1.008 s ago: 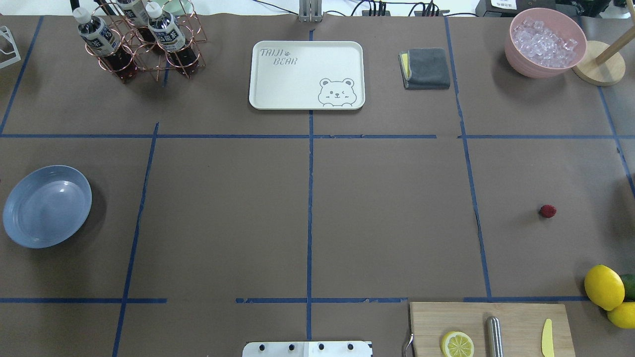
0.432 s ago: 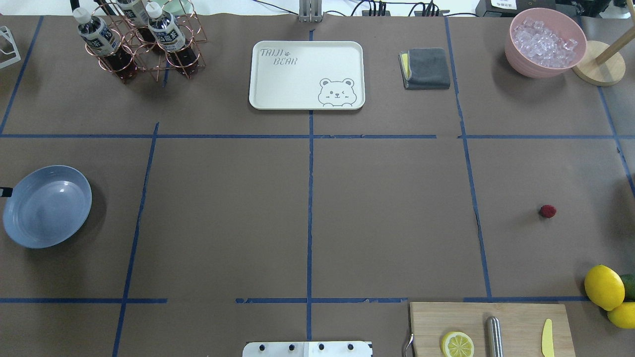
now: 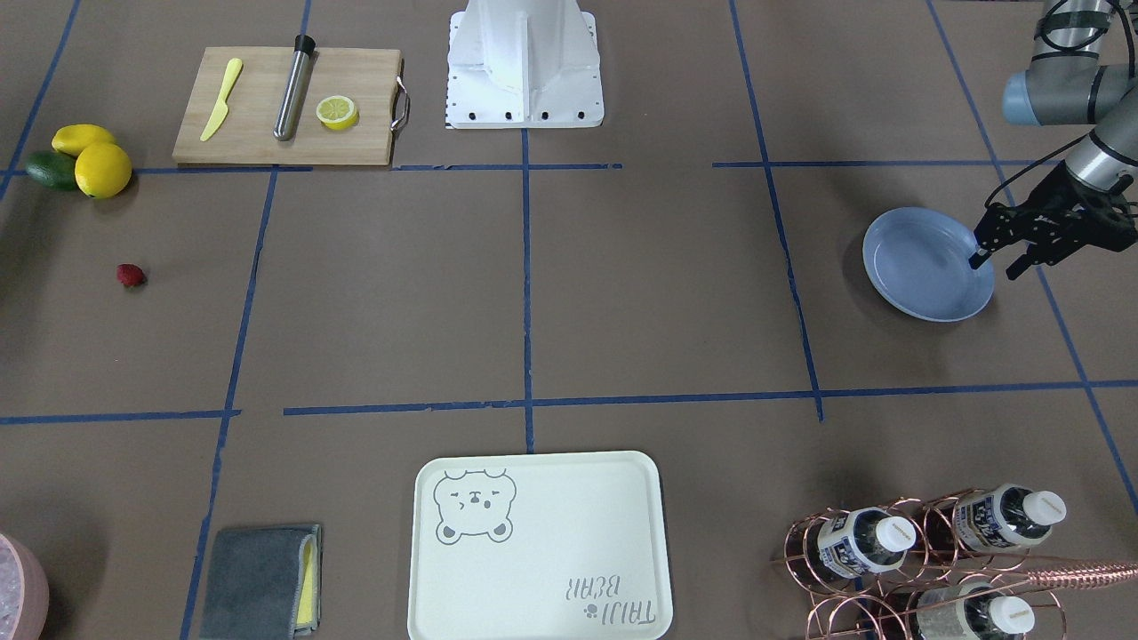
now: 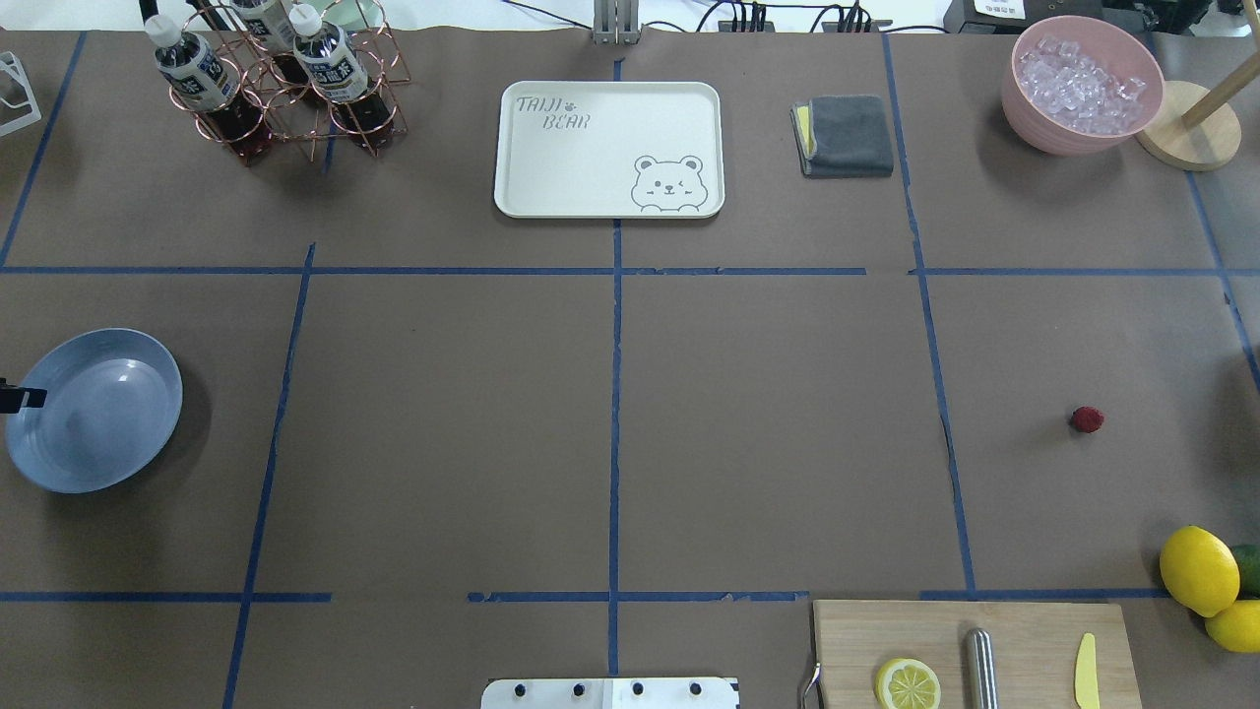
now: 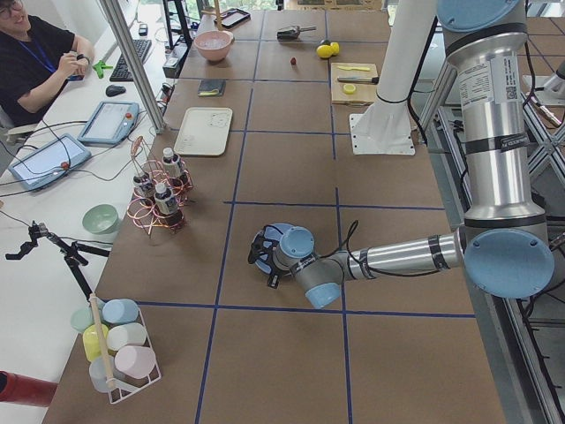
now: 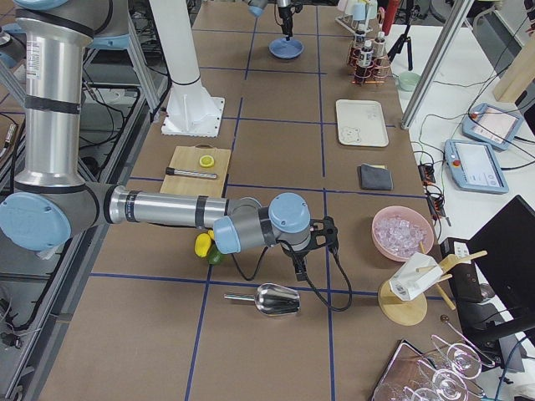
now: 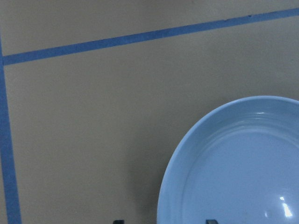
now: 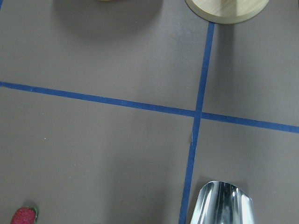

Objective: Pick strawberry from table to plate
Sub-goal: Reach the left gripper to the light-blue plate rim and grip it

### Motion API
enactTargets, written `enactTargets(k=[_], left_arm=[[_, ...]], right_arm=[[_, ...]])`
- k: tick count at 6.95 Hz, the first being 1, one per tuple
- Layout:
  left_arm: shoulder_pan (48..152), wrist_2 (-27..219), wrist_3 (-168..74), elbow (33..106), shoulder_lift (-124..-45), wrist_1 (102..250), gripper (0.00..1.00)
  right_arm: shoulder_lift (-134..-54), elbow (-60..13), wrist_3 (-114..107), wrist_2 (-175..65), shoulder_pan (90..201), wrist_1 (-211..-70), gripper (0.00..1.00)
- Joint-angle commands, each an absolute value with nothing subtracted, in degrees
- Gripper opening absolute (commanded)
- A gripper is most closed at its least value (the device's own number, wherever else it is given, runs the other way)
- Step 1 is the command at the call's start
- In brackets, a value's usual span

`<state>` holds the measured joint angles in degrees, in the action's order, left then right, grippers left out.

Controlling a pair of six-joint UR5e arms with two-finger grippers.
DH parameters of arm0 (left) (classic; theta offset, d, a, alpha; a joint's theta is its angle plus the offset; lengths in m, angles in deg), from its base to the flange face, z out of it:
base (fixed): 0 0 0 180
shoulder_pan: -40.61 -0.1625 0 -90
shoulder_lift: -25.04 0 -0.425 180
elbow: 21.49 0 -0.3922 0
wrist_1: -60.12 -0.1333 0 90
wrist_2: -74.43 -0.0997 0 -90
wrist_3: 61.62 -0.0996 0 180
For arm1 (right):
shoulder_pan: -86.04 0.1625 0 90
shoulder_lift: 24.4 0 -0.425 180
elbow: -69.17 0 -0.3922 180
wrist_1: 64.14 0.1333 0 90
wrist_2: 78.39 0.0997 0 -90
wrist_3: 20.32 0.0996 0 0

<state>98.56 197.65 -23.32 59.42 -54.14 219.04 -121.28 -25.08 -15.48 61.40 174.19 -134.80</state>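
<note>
The strawberry [image 4: 1087, 419], small and dark red, lies on the brown table [image 4: 768, 433] at the right, also seen in the front view [image 3: 131, 276] and at the bottom left of the right wrist view [image 8: 23, 216]. The light-blue plate [image 4: 94, 409] sits at the far left. My left gripper [image 3: 994, 267] is open at the plate's [image 3: 925, 267] outer rim, and in the left wrist view its two tips stand apart on either side of that rim [image 7: 170, 186]. My right gripper [image 6: 299, 269] shows in the right side view, and it is open.
A cutting board [image 4: 1024, 630] with a lemon half [image 4: 907, 683], a metal rod and a yellow knife sits front right, with whole lemons [image 4: 1198, 569] beside it. At the back stand a bear tray [image 4: 608, 148], a grey cloth [image 4: 845, 135], a pink ice bowl [image 4: 1081, 84] and a bottle rack [image 4: 285, 84]. A metal scoop [image 8: 226, 205] lies near the right arm.
The left gripper's dark fingertip has come in from the left edge of the overhead view and moved right onto the plate's rim. The strawberry and plate have not moved.
</note>
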Motion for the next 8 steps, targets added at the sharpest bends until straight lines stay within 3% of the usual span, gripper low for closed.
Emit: enactTargets(k=[1, 2, 4, 5, 8], left_arm=[[97.3, 197.1, -23.4, 59.1, -54.1, 219.2, 0.61], [96.8, 197.1, -23.4, 59.1, -54.1, 219.2, 0.53], [96.8, 197.2, -23.4, 59.2, -54.2, 219.7, 0.00], [96.8, 197.3, -23.1, 59.9, -54.3, 219.9, 0.00], [96.8, 203.0, -16.2, 72.4, -58.9, 208.6, 0.00]], right_arm=[[-121.4, -25.1, -15.5, 61.4, 174.2, -134.7, 1.00], [-121.4, -25.2, -15.6, 61.4, 174.2, -134.7, 1.00], [-121.5, -25.2, -15.5, 61.4, 174.2, -134.8, 1.00], [-121.5, -25.2, -15.5, 61.4, 174.2, -134.8, 1.00], [-121.6, -25.3, -15.4, 61.4, 174.2, -134.7, 1.00]])
